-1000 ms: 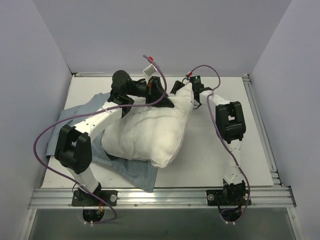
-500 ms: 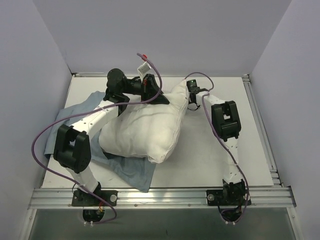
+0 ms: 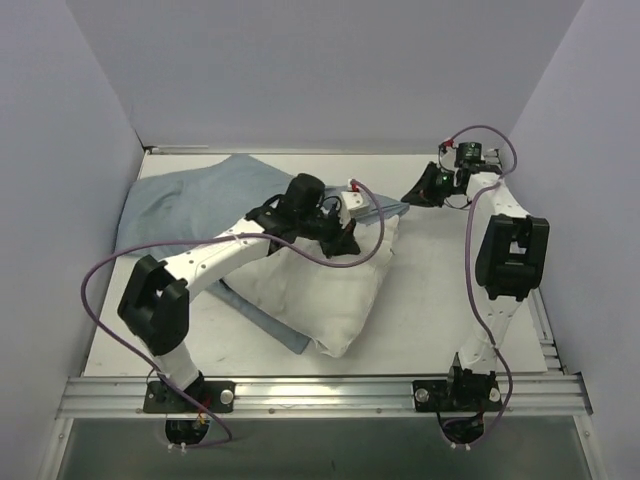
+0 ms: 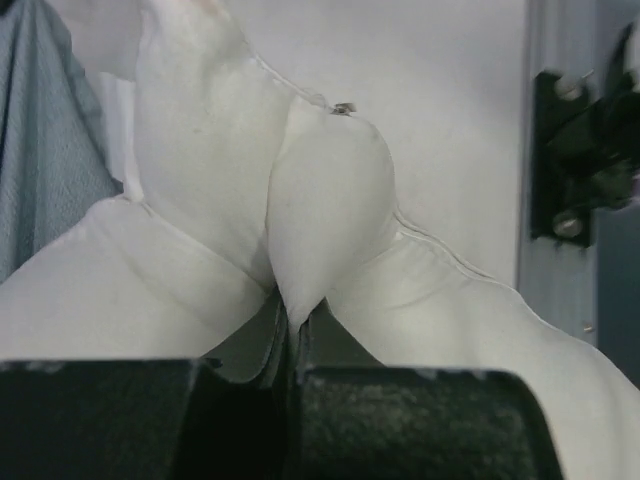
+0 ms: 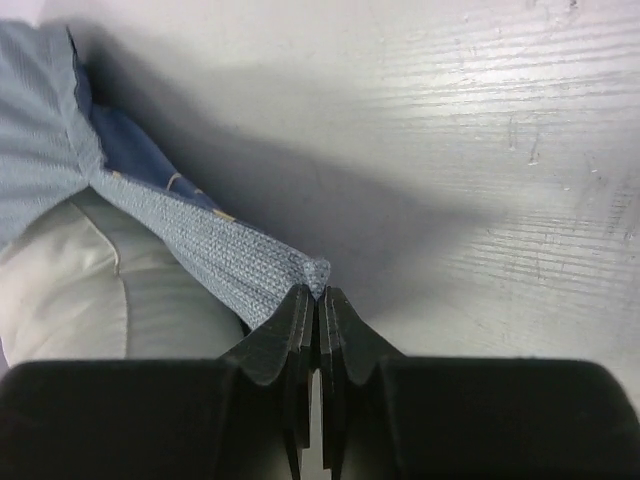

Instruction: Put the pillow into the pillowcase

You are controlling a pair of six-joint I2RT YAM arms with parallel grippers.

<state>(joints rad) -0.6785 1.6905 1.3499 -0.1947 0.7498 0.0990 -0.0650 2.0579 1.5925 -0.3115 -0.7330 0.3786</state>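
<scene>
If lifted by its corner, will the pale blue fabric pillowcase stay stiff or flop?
Probably floppy: the pale blue fabric pillowcase lies wrinkled and narrows to a strip at the right claw. Likely light: one corner pinch holds it taut.

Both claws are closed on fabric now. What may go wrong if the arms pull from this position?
1. The right claw pinches only the very corner of the pillowcase, so the cloth may slip out when it is pulled.
2. The left claw holds only a small fold of the pillow; the bulk of the pillow may drag that fold free.
</scene>
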